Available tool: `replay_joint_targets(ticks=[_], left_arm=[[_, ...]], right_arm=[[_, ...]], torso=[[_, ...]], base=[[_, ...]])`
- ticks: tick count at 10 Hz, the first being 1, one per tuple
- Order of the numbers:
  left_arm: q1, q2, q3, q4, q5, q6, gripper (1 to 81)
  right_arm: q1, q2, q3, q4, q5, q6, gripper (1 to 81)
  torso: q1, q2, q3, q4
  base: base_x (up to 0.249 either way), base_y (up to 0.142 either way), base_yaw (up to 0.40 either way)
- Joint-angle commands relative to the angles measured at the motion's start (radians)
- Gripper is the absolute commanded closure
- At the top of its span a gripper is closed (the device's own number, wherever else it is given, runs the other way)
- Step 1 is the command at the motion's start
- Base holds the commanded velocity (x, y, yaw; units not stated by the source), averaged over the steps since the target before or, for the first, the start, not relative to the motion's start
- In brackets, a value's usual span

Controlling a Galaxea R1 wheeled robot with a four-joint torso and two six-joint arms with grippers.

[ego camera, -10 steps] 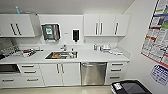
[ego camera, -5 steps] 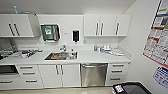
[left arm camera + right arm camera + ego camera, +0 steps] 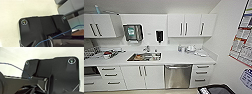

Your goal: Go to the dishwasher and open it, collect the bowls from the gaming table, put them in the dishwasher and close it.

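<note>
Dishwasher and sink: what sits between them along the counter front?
In the head view, only white countertop separates the sink from the closed dishwasher below, right.

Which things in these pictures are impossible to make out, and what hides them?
- Head view: inside of the dishwasher, hidden by its shut steel door.
- Head view: sink contents, too blurred to name.
- Head view: wall poster, cut by the edge.
- Wrist views: jaws, behind the robot's dark plate.

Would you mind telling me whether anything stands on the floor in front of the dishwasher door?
Nothing visible does: the dishwasher is shut, and the floor before it looks bare. A dark bin sits off to its right, by the wall.
</note>
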Motion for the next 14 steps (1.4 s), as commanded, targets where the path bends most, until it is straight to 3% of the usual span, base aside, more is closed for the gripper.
replay_joint_targets(ticks=[1, 14], left_arm=[[-0.053, -0.014, 0.007, -0.004, 0.047, 0.004, 1.0], [-0.057, -0.013, 0.005, -0.010, 0.047, 0.002, 1.0]], right_arm=[[0.052, -0.014, 0.010, -0.007, -0.054, 0.001, 1.0], [0.061, -0.006, 0.006, -0.008, -0.054, 0.000, 1.0]], torso=[[0.000, 0.000, 0.000, 0.000], [0.000, 0.000, 0.000, 0.000]], base=[[0.081, 0.000, 0.000], [0.081, 0.010, 0.000]])
